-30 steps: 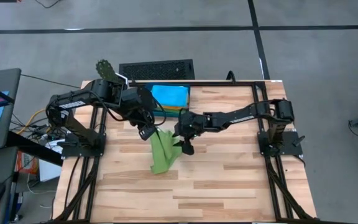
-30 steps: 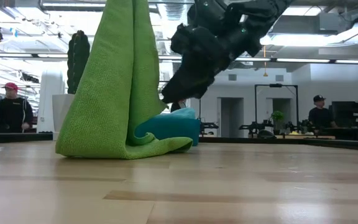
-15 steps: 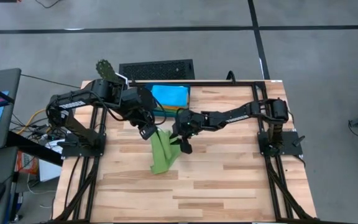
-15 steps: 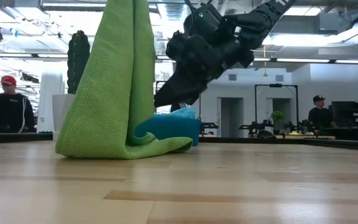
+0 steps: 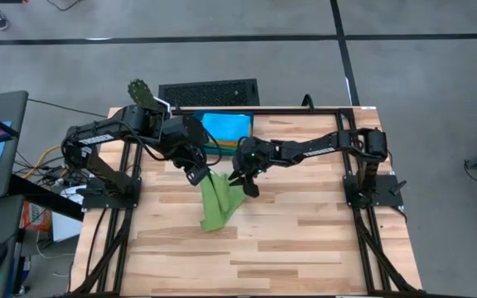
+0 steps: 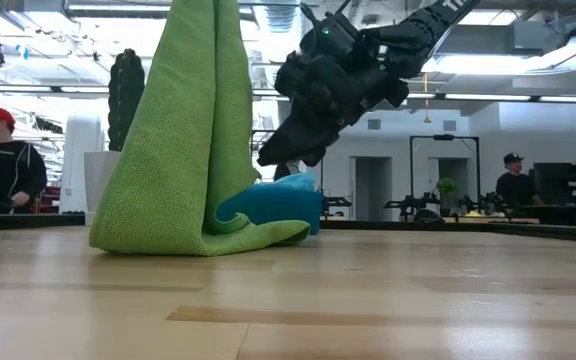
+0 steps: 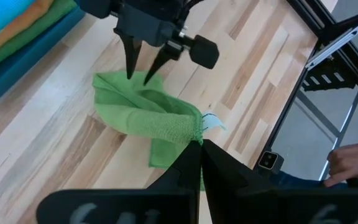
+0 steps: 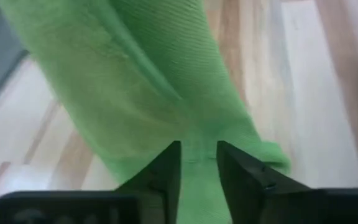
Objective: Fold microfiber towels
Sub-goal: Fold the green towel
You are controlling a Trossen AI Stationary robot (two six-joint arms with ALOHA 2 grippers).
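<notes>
The left end effector (image 5: 199, 175), fingers pressed together, pinches the top corner of a green towel (image 5: 216, 203) and hangs it above the middle of the table (image 5: 305, 248); the towel's lower part rests crumpled on the boards, trailing toward the near edge. The right end effector (image 5: 248, 187) hovers just beside the hanging cloth, on the side toward the right edge, its fingers (image 8: 166, 171) partly spread with a narrow gap between them and green fabric close in front; whether any cloth lies between them cannot be told. The remaining towels (image 5: 227, 128), blue on top of the pile, sit stacked in a dark tray (image 7: 17, 78) by the far edge of the table.

Risks, as judged from this arrangement: the narrow gap may pass beside the hem and shut on nothing, or gather a bunched fold of two layers instead of a single corner, giving a skewed fold. A pull by either arm before the second grip is secure could drag the corner out of the left pinch and drop the towel in a heap. The two end effectors are near each other, so a misjudged approach could bring them into contact.
</notes>
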